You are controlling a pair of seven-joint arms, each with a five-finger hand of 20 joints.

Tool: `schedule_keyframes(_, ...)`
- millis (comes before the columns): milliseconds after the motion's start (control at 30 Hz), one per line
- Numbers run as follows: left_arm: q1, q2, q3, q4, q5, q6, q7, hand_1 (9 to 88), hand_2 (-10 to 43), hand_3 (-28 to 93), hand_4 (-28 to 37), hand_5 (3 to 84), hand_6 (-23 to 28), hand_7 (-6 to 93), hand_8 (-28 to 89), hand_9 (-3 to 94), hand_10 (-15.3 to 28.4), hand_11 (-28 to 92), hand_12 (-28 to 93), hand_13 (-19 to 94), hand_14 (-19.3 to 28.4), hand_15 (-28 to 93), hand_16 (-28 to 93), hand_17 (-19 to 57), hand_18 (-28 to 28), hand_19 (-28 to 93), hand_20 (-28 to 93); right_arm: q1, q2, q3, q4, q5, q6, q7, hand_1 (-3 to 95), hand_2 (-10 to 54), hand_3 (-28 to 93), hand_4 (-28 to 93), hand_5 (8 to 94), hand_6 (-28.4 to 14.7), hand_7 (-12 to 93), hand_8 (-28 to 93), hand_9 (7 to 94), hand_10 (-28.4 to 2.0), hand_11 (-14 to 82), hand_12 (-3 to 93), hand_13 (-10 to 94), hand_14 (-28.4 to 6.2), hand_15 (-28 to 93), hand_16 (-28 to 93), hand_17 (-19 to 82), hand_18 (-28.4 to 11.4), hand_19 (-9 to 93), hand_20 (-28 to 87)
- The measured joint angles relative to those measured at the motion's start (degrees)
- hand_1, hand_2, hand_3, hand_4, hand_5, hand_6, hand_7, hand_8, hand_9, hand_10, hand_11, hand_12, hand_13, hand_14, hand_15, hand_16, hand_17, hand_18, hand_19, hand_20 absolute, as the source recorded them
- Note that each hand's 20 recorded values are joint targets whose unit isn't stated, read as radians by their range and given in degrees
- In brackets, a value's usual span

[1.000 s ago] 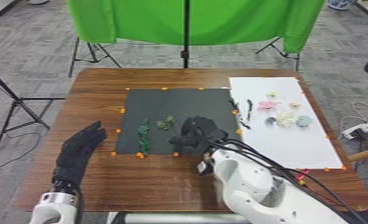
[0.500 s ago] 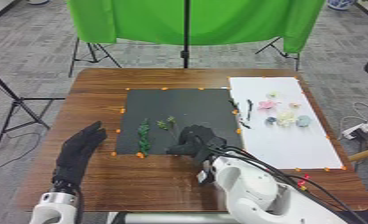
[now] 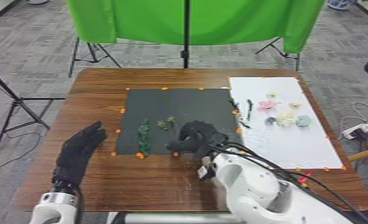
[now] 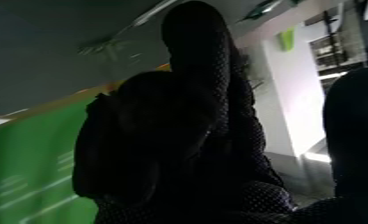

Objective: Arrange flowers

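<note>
Black-gloved right hand (image 3: 198, 137) near the short green leafy sprig (image 3: 166, 122); can't tell its grip. Likely light, bendy: pinch low.

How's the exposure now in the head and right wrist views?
Head view: fairly even light, the white sheet brightest on the table; right wrist view: dim, the right hand nearly a black silhouette, a bright patch beside it.
</note>
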Motion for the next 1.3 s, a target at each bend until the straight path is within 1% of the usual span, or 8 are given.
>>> schedule_keyframes(167,-0.02,0.0,0.01,0.0,0.0,0.0,-0.01,23.6,-4.0,66,-21.8,45.4,4.2,9.3,-4,41.9,12.5,14,17,29,16.2,17,5,-0.6,13.9,5,19,2.13,-0.63,0.05,3.44,0.73,0.01,0.36,19.7,3.3,58,-13,70.7,-2.8,11,-8,89.8,-14.7,34.5,24.9,92,-5.7,55,33,63,-15.0,93,57)
schedule_keyframes(333,-0.04,0.0,0.04,0.0,0.0,0.01,-0.04,23.6,-4.0,66,-21.9,45.4,4.2,9.2,-4,41.9,12.5,14,17,29,16.1,17,5,-0.6,13.9,5,19,2.8,-0.97,-0.08,4.74,2.16,-0.42,0.37,20.0,3.4,58,-13,70.6,-2.8,11,-8,89.7,-14.7,34.5,24.9,92,-5.8,55,33,63,-15.1,93,57)
schedule_keyframes(533,-0.06,0.0,0.04,0.01,0.0,0.01,-0.04,23.6,-3.9,66,-21.9,45.4,4.2,9.2,-4,41.9,12.6,14,17,29,16.2,17,5,-0.6,13.9,5,19,2.83,-0.9,-1.22,4.36,4.07,-1.65,-0.18,20.3,3.5,58,-13,70.6,-2.8,11,-8,89.7,-14.8,34.5,24.8,92,-5.7,55,33,63,-15.1,93,57)
schedule_keyframes(733,-0.06,-0.1,0.03,0.01,0.0,0.0,-0.04,23.6,-3.9,66,-21.8,45.4,4.2,9.2,-4,41.9,12.6,14,17,29,16.1,17,5,-0.7,13.9,5,19,2.63,-0.27,-1.94,2.37,5.56,-2.7,-1.09,20.3,3.6,58,-13,70.7,-2.7,11,-8,89.5,-14.8,34.5,24.9,92,-5.7,55,33,63,-15.0,93,57)
schedule_keyframes(933,-0.02,-0.13,0.0,0.01,0.0,0.0,-0.02,23.6,-3.8,66,-21.8,45.3,4.1,9.3,-4,41.9,12.6,14,17,29,16.1,17,5,-0.7,13.9,5,19,2.09,0.46,-1.95,0.88,5.2,-2.62,-1.84,20.2,3.6,58,-13,70.7,-2.6,11,-8,89.5,-14.7,34.5,24.8,92,-5.8,55,33,63,-15.0,93,57)
schedule_keyframes(1167,0.02,-0.13,0.0,-0.01,0.0,-0.01,-0.01,23.6,-3.9,66,-21.8,45.4,4.2,9.2,-4,41.8,12.5,14,17,29,16.1,17,5,-0.7,13.9,5,19,2.46,1.36,-1.94,0.76,4.12,-2.32,-1.92,20.3,3.5,58,-13,70.7,-2.6,12,-8,89.2,-14.7,34.3,24.9,92,-5.8,55,33,63,-15.0,93,57)
schedule_keyframes(1200,0.03,-0.13,0.0,-0.02,0.0,-0.01,-0.01,23.6,-3.9,66,-21.8,45.4,4.2,9.2,-4,41.8,12.6,14,17,29,16.2,17,5,-0.6,13.9,5,19,2.5,1.54,-1.83,0.76,4.13,-2.32,-1.91,21.2,2.9,58,-13,70.5,-2.5,12,-8,87.8,-14.6,33.8,24.9,91,-5.9,55,33,62,-15.1,93,57)
schedule_keyframes(1300,0.06,-0.13,0.0,-0.03,0.0,-0.01,-0.01,23.6,-3.9,66,-21.9,45.4,4.2,9.2,-4,41.9,12.6,14,17,29,16.2,17,5,-0.6,13.9,5,19,2.06,1.99,-0.37,0.49,4.13,-2.24,-1.71,23.6,0.5,60,-13,68.9,-2.3,12,-8,83.9,-14.8,27.7,24.4,89,-6.0,55,33,60,-15.0,93,55)
